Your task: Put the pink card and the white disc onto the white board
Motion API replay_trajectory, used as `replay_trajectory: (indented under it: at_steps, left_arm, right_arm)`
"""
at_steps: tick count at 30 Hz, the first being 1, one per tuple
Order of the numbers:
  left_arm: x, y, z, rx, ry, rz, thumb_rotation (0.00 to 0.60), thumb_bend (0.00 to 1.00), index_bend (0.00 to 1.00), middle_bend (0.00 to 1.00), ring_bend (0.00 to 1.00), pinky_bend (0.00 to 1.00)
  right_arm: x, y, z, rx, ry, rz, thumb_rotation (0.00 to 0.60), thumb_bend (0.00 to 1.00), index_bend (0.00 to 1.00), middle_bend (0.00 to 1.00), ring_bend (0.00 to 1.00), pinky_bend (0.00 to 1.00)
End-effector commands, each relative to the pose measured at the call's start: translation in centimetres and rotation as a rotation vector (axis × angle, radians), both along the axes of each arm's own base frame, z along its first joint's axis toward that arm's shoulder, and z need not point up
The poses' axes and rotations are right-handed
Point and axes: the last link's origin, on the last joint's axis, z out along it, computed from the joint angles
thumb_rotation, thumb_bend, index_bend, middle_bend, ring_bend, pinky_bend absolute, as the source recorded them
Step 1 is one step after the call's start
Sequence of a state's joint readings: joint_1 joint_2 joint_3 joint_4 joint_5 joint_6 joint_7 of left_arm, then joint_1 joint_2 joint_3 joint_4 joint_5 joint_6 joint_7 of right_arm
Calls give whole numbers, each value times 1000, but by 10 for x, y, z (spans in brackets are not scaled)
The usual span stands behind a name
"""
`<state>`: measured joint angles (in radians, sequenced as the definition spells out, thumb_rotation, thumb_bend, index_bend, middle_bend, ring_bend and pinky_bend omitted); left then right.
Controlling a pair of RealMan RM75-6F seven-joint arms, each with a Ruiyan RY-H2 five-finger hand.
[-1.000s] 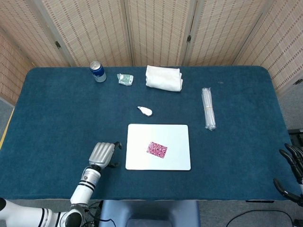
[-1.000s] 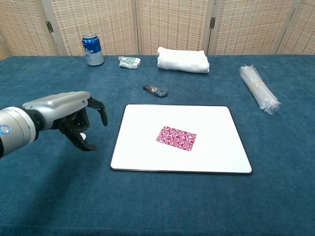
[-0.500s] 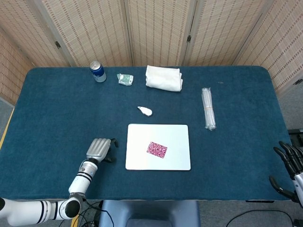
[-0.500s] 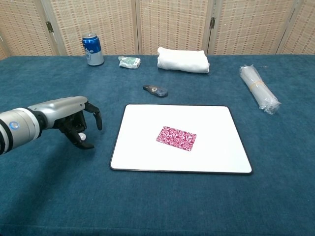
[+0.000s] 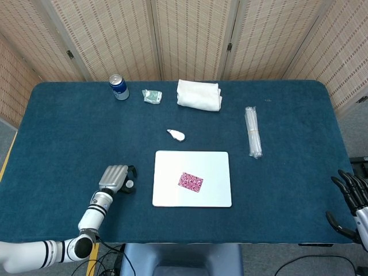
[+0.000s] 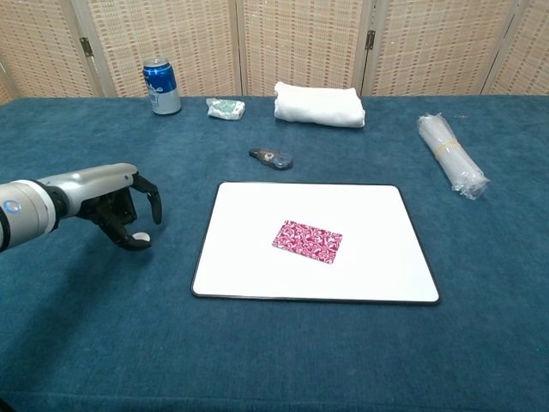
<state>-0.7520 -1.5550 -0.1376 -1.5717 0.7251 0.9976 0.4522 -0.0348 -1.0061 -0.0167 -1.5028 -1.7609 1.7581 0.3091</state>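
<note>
Blue drink can (image 5: 119, 87) stands upright near the far left edge of the blue-covered table (image 5: 63, 138). Crumpled green-and-white wrapper (image 5: 152, 96) lies just right of it. Folded white towel (image 5: 199, 95) sits further right along the same far edge. Small dark-and-white object (image 6: 271, 157), type unclear, lies mid-table. Clear plastic-wrapped roll (image 5: 253, 131) lies lengthwise on the right side. Woven folding screen (image 5: 190, 34) stands behind.

The blue table (image 6: 283, 360) carries white board (image 6: 377, 257), can (image 6: 161, 86), towel (image 6: 318, 104).
</note>
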Motion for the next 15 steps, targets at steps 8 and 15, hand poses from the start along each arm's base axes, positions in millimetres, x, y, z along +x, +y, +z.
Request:
replay_trajectory:
  at_steps: [8,15]
  left_arm:
    - [-4,-5,-1,-16,-2,8,600,316,468,1000,1000,1000]
    - [-10,-2,-2,-8,19,6,600,316,468,1000,1000,1000]
  right_arm:
    - [1,2,0,-1,-1,7,600,285,0,0,0,0]
    - [1,2,-1,-1,0,10,600,285,0,0,0,0]
